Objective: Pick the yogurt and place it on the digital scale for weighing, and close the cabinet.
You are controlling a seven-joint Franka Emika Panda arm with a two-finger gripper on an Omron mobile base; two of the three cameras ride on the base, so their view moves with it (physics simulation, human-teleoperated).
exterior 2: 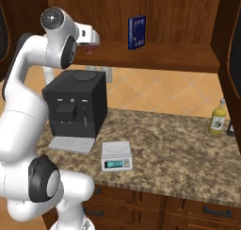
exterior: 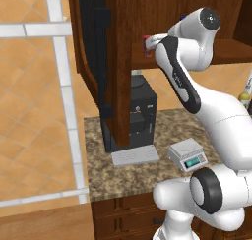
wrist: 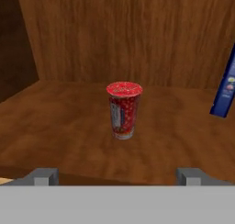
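Fingertips (wrist: 45,176) of the hand (wrist: 117,177) spread apart, yogurt (wrist: 123,110) standing ahead between them.

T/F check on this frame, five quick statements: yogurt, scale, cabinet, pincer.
1. The yogurt stands upright on the cabinet shelf. True.
2. The pincer is shut on the yogurt. False: its fingers stand wide apart, short of the cup, touching nothing.
3. The scale sits on the counter with nothing on its plate. True.
4. Both cabinet doors are closed. False: the door is swung open and the shelf is exposed.
5. The scale is on top of the coffee machine. False: it sits on the counter beside the machine, toward the front edge.
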